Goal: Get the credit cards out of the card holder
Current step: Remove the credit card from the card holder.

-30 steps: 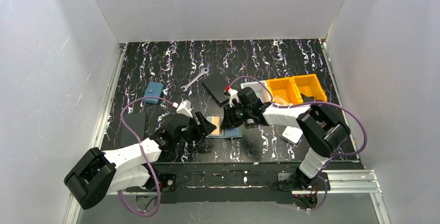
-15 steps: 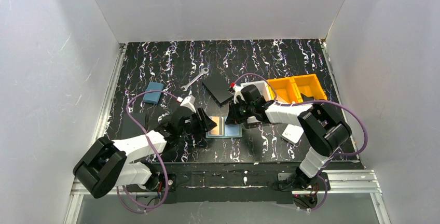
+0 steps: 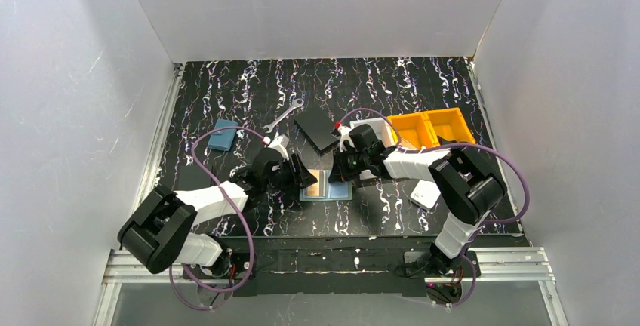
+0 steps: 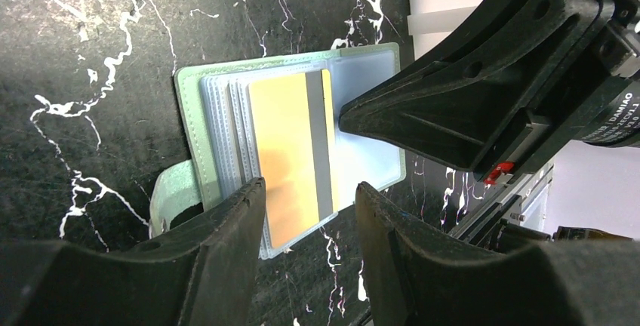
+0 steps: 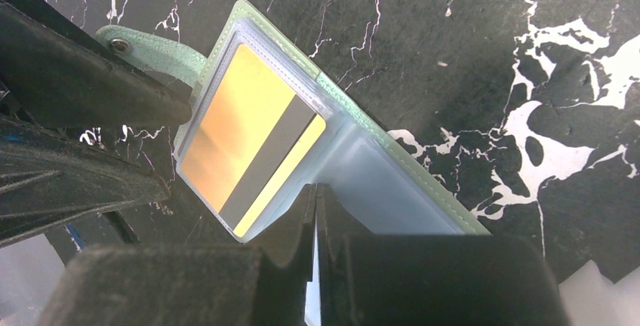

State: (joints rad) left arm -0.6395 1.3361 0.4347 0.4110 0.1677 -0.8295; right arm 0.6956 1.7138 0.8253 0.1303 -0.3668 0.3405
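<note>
1. The card holder [image 3: 326, 187] lies open on the tabletop [image 3: 249, 92].
2. A tan, grey-striped credit card [image 4: 290, 152] sits in its sleeves.
3. My left fingers [image 4: 226, 250] stand apart, empty, near the card; my right fingers [image 5: 287, 266] are pressed together against the holder's clear panel.

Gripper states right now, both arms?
Left gripper: open, fingers flanking an edge of the yellow card.
Right gripper: shut, tip on an inner panel of the card holder.

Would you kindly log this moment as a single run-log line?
left tool: open, fingers either side of tan card end | right tool: shut, tip at card holder clear page | card in sleeve, not out
</note>
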